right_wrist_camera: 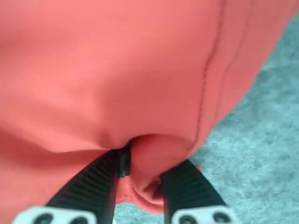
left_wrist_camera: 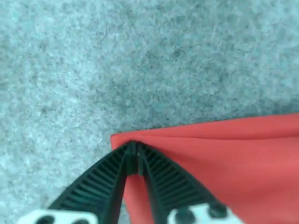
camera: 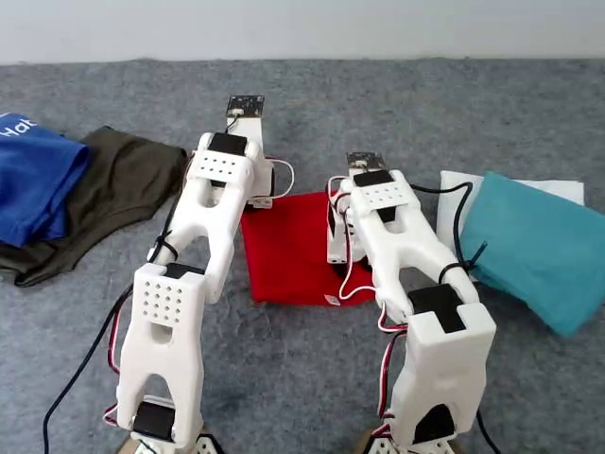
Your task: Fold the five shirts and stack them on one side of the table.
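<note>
A red shirt (camera: 295, 251) lies folded on the grey carpet between the two arms. My left gripper (left_wrist_camera: 134, 161) is shut on a corner of the red shirt (left_wrist_camera: 224, 158), its black fingers (left_wrist_camera: 161, 182) pinching the edge. My right gripper (right_wrist_camera: 142, 175) is shut on a bunched fold of the red shirt (right_wrist_camera: 117, 70). In the high view the left arm (camera: 219, 184) stands over the shirt's far left corner and the right arm (camera: 383, 203) over its right side. A teal shirt (camera: 534, 246) rests on a white one (camera: 454, 184) at the right. A blue shirt (camera: 33, 180) and a dark olive shirt (camera: 113, 194) lie at the left.
Grey carpet (camera: 312, 104) covers the table, with bare room behind the arms and in front of the red shirt. Cables run along both arms and down to the front edge.
</note>
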You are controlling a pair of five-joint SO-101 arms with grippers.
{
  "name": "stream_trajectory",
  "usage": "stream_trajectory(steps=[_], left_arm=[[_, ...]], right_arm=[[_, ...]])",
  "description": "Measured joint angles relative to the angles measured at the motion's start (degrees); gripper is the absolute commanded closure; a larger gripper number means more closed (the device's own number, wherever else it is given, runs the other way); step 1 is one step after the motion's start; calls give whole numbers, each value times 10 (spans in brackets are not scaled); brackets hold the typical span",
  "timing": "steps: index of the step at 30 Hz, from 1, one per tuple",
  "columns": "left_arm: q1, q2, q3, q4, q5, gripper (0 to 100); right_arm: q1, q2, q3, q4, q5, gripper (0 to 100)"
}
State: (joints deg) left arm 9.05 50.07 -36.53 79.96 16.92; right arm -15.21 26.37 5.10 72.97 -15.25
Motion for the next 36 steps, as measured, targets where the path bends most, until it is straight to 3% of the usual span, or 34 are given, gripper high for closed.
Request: stream_trajectory(steps=[5, 10, 16, 25, 36], left_arm=[[0, 1, -19, 10, -3, 988], [-25, -40, -114, 117, -20, 987], [-69, -34, -142, 177, -8, 881], [-59, 11, -146, 193, 139, 697], [-40, 23, -122, 192, 233, 694]], right_arm=[[0, 0, 1, -2, 0, 990], [0, 0, 1, -2, 0, 990], [0, 0, 2, -8, 0, 990], [0, 0, 2, -8, 0, 990], [0, 0, 4, -8, 1, 990]])
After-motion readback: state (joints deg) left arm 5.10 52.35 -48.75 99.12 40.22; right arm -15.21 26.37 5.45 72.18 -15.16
